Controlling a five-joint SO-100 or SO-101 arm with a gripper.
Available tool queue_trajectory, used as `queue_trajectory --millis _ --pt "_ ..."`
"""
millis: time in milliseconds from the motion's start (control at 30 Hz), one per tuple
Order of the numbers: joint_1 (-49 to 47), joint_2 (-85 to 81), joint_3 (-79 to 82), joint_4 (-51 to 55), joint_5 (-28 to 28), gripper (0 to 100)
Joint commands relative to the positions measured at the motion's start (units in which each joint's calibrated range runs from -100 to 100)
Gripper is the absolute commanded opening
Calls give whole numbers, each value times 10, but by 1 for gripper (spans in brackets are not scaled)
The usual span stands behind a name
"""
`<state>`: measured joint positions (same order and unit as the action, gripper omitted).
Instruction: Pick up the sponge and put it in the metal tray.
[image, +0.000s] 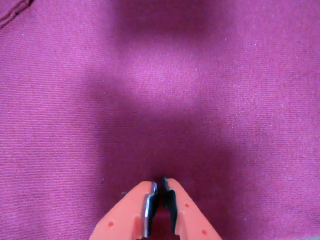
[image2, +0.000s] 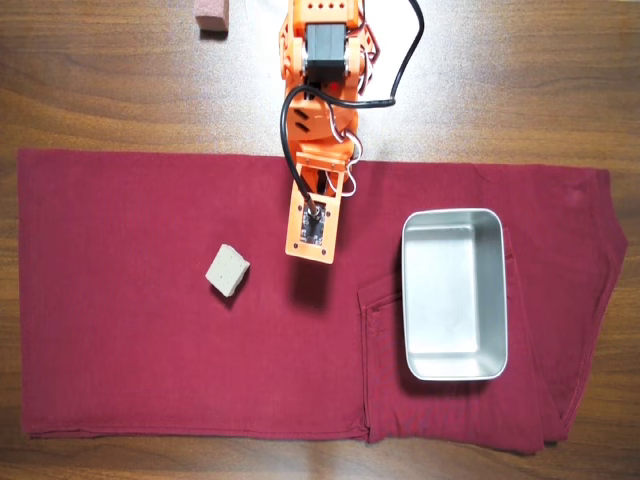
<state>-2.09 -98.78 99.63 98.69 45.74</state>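
Observation:
The sponge (image2: 228, 270) is a small grey-beige foam block lying on the dark red cloth (image2: 130, 350), left of the arm in the overhead view. The metal tray (image2: 454, 294) is a shiny, empty steel pan on the cloth at the right. My orange gripper (image: 159, 186) is shut and empty, its tips close over bare cloth in the wrist view. In the overhead view the wrist camera mount (image2: 310, 228) hides the gripper; it sits between sponge and tray. Neither sponge nor tray shows in the wrist view.
A pinkish-brown block (image2: 211, 15) lies on the wooden table (image2: 100, 90) at the top edge, left of the arm base (image2: 322, 50). A black cable (image2: 400, 70) loops beside the arm. The cloth has folds and seams near the tray.

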Motion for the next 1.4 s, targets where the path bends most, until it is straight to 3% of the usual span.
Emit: queue_trajectory --millis 0,567,600,700,767,833,1033,1167,1367 --pt "-5 4 4 12 0 3" --pt "-21 4 4 12 1 1" --pt "-14 10 4 13 22 0" --pt "40 93 -29 -147 29 4" --pt "66 169 -93 -252 27 8" --pt "89 311 -238 -255 18 10" --pt "281 709 -764 -62 29 36" --pt "365 831 -847 -3 62 39" --pt "395 955 -889 -33 72 38"
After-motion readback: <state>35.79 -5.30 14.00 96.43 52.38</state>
